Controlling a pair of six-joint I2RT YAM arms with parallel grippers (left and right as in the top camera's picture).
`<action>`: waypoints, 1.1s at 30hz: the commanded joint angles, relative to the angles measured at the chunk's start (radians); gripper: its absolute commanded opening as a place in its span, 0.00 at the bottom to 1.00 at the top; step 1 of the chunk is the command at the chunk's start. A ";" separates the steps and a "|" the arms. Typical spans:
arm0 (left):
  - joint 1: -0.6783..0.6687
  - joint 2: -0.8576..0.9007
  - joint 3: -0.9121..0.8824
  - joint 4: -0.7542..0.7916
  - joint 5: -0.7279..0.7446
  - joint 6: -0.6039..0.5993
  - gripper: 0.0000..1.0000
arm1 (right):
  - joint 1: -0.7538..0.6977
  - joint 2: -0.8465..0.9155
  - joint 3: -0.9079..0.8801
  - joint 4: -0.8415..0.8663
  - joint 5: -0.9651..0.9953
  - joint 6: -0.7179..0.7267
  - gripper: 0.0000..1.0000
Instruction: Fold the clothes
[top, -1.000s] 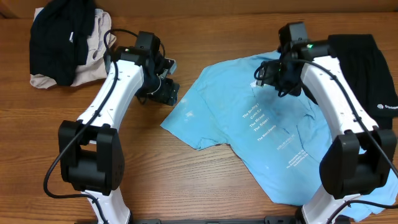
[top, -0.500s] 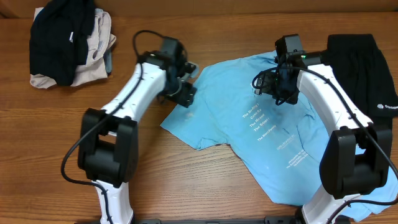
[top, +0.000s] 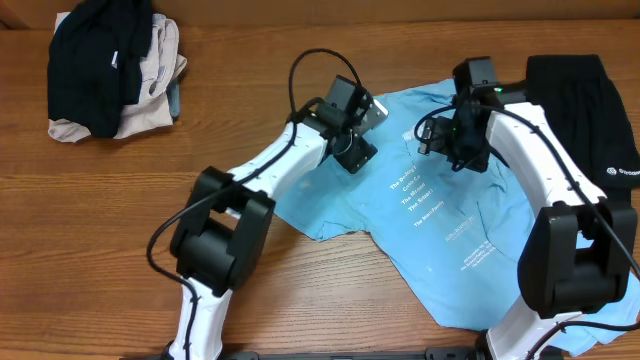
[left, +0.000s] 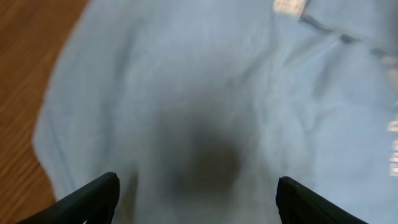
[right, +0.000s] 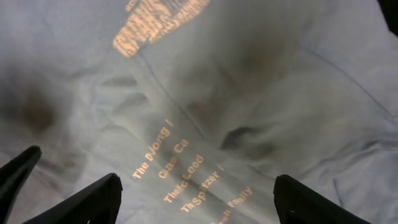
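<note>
A light blue T-shirt (top: 440, 230) with pale printed lettering lies spread and wrinkled across the right half of the table. My left gripper (top: 358, 152) hovers open over the shirt's upper left part; its wrist view shows blurred blue cloth (left: 217, 106) between wide-apart fingers (left: 198, 198). My right gripper (top: 462, 150) hovers open over the shirt's upper middle, near the print; its wrist view shows the lettering (right: 186, 174) between spread fingers (right: 196, 199). Neither gripper holds anything.
A pile of black and beige clothes (top: 105, 65) lies at the far left corner. A folded black garment (top: 590, 110) lies at the right edge, beside the shirt. Bare wooden table (top: 100, 220) fills the left and front.
My left arm has swung right from the shirt's left sleeve edge to above its upper left part. My right gripper has shifted only slightly.
</note>
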 joint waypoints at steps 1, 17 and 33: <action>0.005 0.017 0.000 0.018 -0.072 0.051 0.82 | -0.033 -0.006 -0.001 -0.004 0.005 -0.002 0.82; 0.035 0.129 0.000 -0.150 -0.040 0.093 0.80 | -0.066 -0.006 0.000 -0.013 0.002 -0.002 0.84; 0.446 0.192 0.000 -0.388 -0.084 -0.182 0.79 | -0.065 -0.006 0.000 -0.003 0.000 -0.001 0.89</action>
